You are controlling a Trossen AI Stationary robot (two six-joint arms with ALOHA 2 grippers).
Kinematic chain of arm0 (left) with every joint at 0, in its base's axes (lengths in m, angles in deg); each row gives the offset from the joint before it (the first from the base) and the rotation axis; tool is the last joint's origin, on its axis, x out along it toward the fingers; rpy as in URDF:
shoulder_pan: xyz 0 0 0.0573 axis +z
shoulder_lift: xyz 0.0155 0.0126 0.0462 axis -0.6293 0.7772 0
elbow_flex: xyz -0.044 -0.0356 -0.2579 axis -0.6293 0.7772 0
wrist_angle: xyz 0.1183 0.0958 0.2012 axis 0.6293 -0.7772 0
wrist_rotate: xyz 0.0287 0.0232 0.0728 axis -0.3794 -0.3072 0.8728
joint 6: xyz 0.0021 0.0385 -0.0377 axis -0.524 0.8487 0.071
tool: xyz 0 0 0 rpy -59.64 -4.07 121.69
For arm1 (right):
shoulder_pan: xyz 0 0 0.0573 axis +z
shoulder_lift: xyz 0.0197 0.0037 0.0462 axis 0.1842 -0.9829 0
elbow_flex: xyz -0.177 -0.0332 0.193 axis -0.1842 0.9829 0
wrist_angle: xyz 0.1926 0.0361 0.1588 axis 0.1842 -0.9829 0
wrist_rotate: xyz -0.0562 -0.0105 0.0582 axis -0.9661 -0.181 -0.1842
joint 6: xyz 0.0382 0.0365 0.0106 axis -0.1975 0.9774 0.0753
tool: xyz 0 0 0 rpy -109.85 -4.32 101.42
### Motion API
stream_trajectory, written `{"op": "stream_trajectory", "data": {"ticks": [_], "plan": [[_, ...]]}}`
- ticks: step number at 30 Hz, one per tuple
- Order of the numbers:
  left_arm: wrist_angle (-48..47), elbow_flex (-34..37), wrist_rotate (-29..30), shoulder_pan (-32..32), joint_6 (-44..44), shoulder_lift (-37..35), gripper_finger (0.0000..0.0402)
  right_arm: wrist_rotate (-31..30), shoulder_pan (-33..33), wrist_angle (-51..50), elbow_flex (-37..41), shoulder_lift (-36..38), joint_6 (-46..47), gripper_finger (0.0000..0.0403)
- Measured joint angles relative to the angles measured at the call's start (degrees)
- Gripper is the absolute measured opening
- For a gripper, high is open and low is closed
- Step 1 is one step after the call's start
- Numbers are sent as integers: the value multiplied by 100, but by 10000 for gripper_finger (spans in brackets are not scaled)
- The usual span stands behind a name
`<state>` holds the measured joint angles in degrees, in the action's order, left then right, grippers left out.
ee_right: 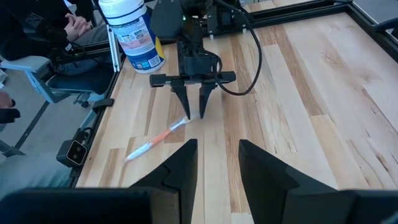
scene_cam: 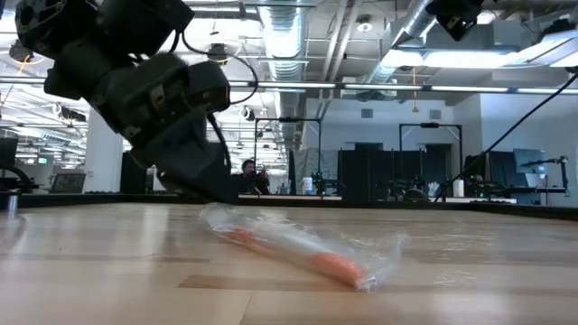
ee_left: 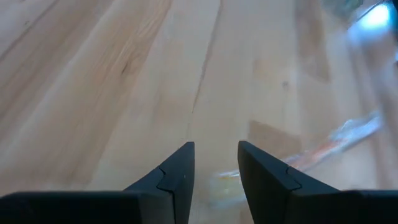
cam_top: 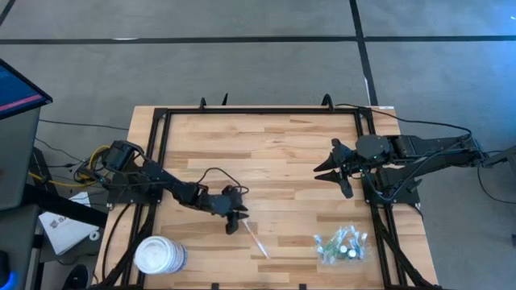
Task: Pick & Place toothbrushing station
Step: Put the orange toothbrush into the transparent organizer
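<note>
At the table's point(cam_top: 266, 153) front edge stand three items: a white tub point(cam_top: 160, 254) near the front left corner, a wrapped toothbrush point(cam_top: 256, 239) near the middle, and a clear plastic bag of small items toward the front right corner. The tub's blue-and-white label carries print, but none of it can be read.

The toothbrush, orange-handled inside a clear sleeve, lies flat on the wood. The left gripper point(cam_top: 233, 222) is lowered to the table at the sleeve's rear end, jaws apart with the sleeve tip between or just below the fingertips (contact cannot be confirmed). This posture probably suits a pinch on a thin, flat item, which requires the fingers nearly touching the wood.

The bag rests untouched, well apart from both grippers.

Farther back, by the right edge, the right gripper point(cam_top: 339, 171) hangs above the table, jaws apart and empty, pointed toward the left arm; it appears to be waiting.
</note>
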<state>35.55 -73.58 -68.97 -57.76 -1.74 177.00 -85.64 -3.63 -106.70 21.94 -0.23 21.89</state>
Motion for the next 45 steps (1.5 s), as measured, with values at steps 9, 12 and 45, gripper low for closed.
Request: {"op": "stream_trajectory", "data": {"ticks": [9, 12, 45], "plan": [[-253, 0, 91, 0, -284, 0, 117, 1, 0, 2, 0, 0, -2, 108], [-254, 0, 106, 21, -275, 0, 117, 0, 0, 2, 0, -3, 0, 108], [-281, 133, -1217, 56, -826, -110, 1, 0, 2, -3, 0, -3, 87, 108]]}}
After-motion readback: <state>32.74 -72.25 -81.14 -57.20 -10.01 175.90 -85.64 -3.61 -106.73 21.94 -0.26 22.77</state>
